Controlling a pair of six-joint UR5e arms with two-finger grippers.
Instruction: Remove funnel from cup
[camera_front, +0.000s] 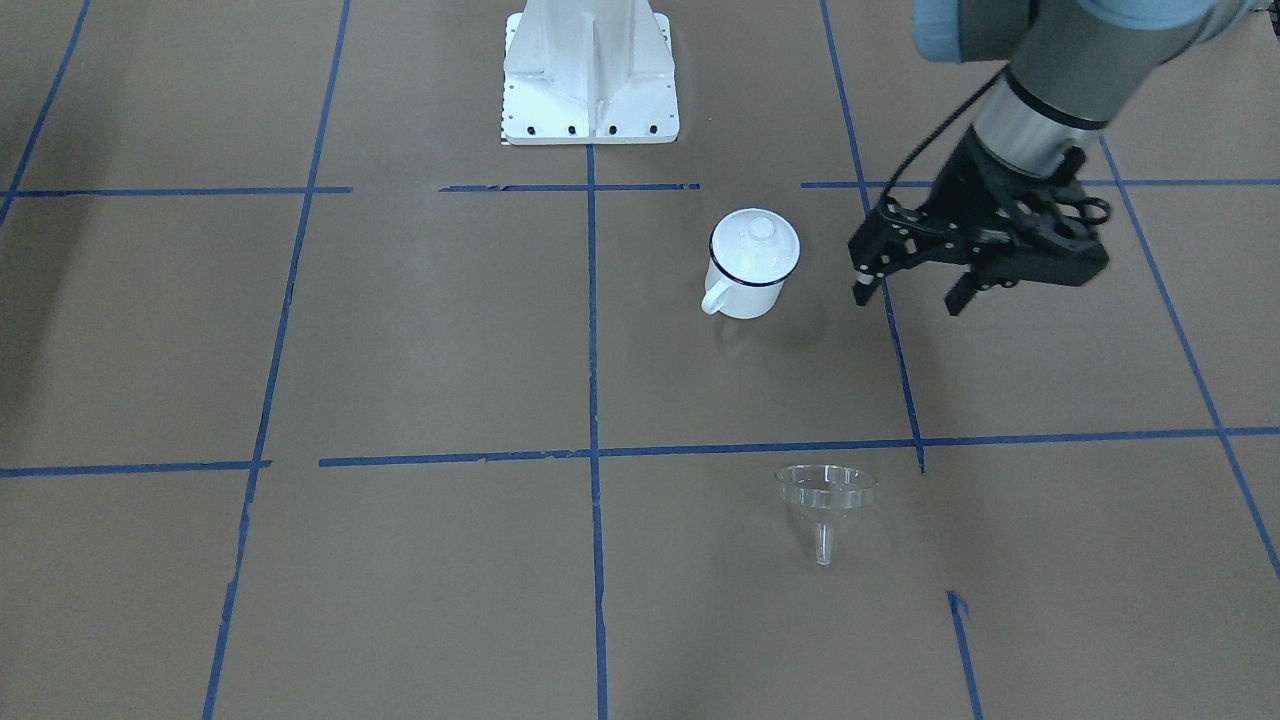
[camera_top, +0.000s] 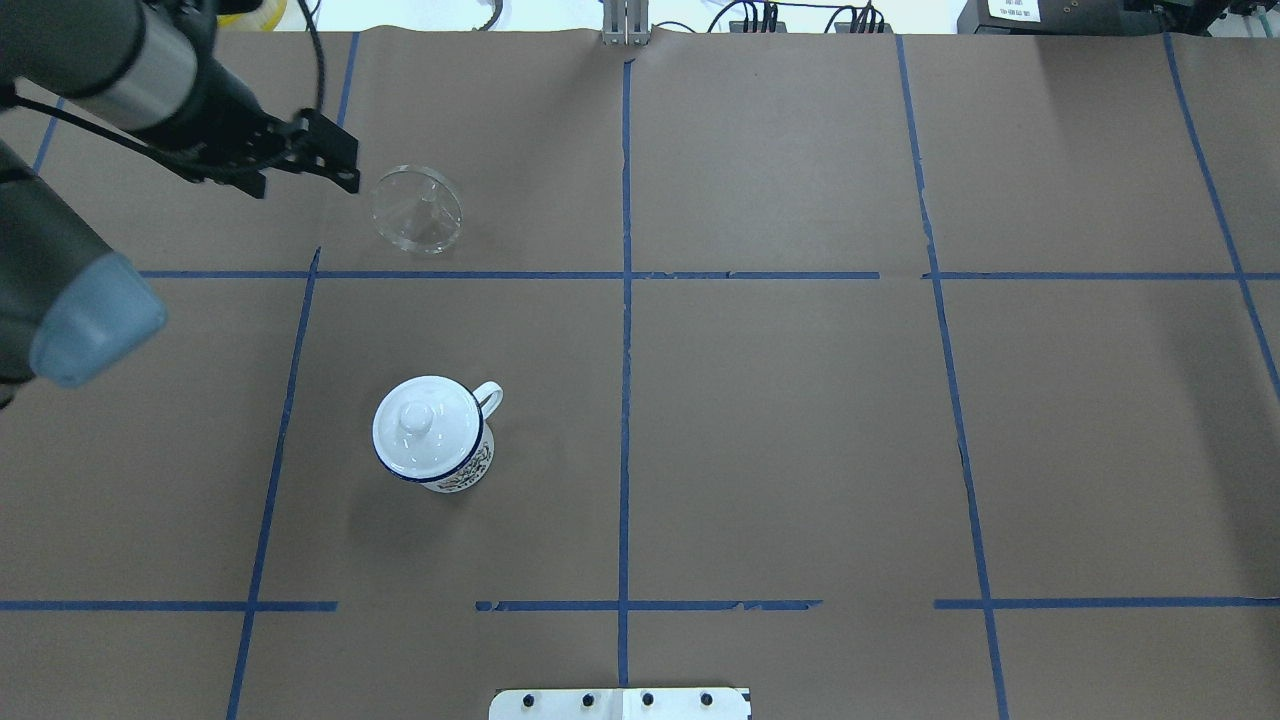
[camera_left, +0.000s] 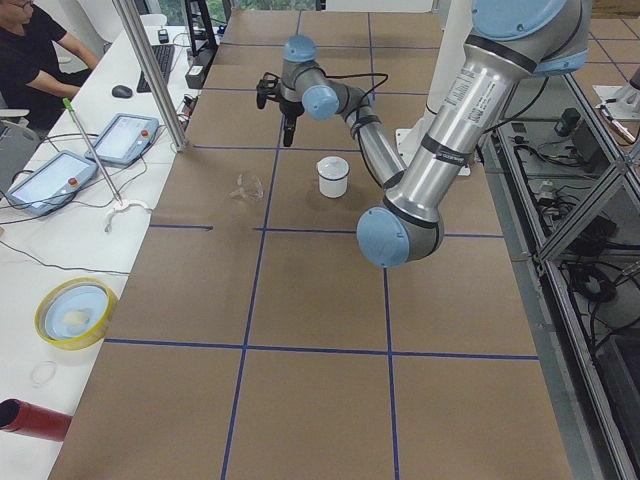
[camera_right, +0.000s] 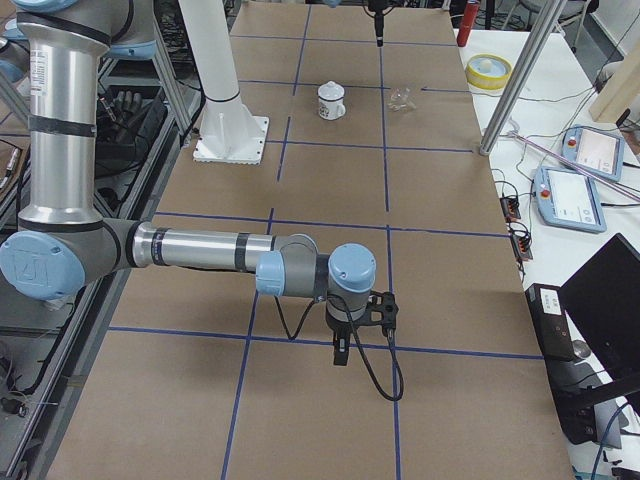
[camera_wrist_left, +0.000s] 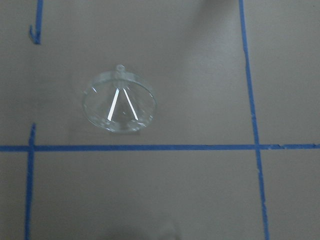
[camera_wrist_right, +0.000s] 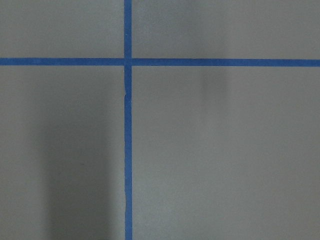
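Brown paper marked off by blue tape lines (camera_front: 592, 330) is covering the table (camera_front: 400, 330), and a white robot base (camera_front: 590, 80) is standing at the top centre of the front-facing view. The cup (camera_front: 745, 280) is sitting upright just above the middle of that frame, wearing a white knobbed lid (camera_front: 755, 240), its handle pointing lower left. The funnel (camera_front: 826, 490) is lying on its side on the paper in the lower centre-right, well apart from the cup, its spout pointing toward the bottom edge. The left gripper (camera_front: 908, 298) is hanging in the upper right, beside the cup without touching it, its fingers spread wide and gripping nothing. The right gripper (camera_right: 340, 345) is showing only in the right side view, low in that frame above the paper, and its fingers are spread wide.
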